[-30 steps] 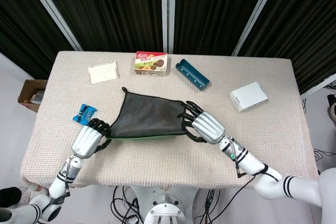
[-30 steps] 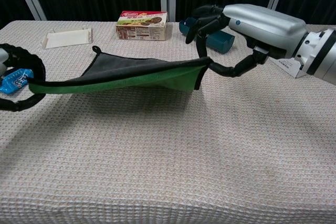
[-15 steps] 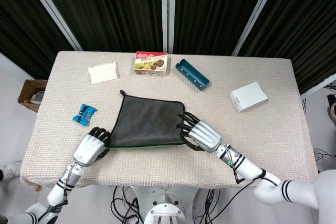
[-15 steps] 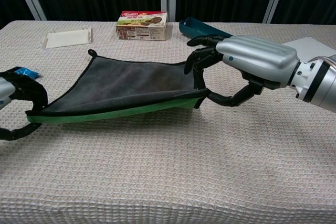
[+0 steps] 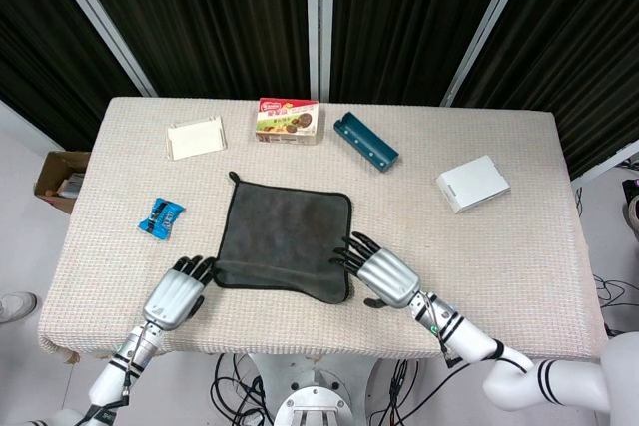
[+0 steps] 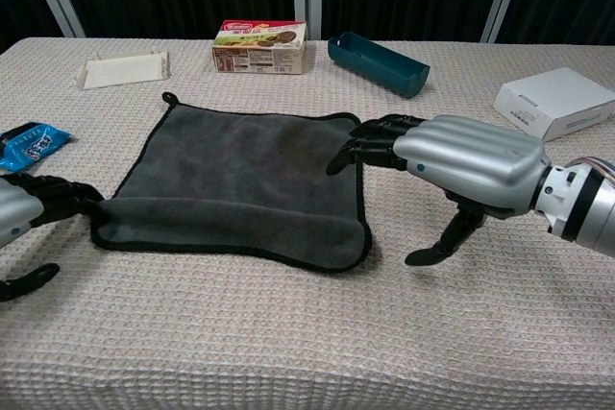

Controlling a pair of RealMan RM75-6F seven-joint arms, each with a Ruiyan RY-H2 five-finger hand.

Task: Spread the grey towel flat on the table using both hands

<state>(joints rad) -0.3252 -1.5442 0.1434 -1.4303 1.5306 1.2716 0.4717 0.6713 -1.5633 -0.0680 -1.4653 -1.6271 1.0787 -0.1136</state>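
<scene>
The grey towel (image 5: 285, 240) (image 6: 240, 178) lies spread on the table, dark side up, with a loop at its far left corner. Its near edge bulges slightly near the right corner. My left hand (image 5: 175, 291) (image 6: 21, 216) rests at the towel's near left corner, fingers apart, fingertips touching the hem and thumb well away from them. My right hand (image 5: 385, 277) (image 6: 466, 156) sits at the near right corner. Its fingers reach over the towel's right edge, and the thumb is down on the table beside it. Neither hand holds the cloth.
A snack box (image 5: 288, 120), a teal tray (image 5: 365, 141) and a white tray (image 5: 195, 137) line the far side. A white box (image 5: 472, 183) lies at the right, a blue packet (image 5: 161, 216) left of the towel. The table's front edge is just behind both hands.
Both hands pulled the lifted towel toward me, lowered it onto the table and let go. The green underside no longer shows; the fingers have opened.
</scene>
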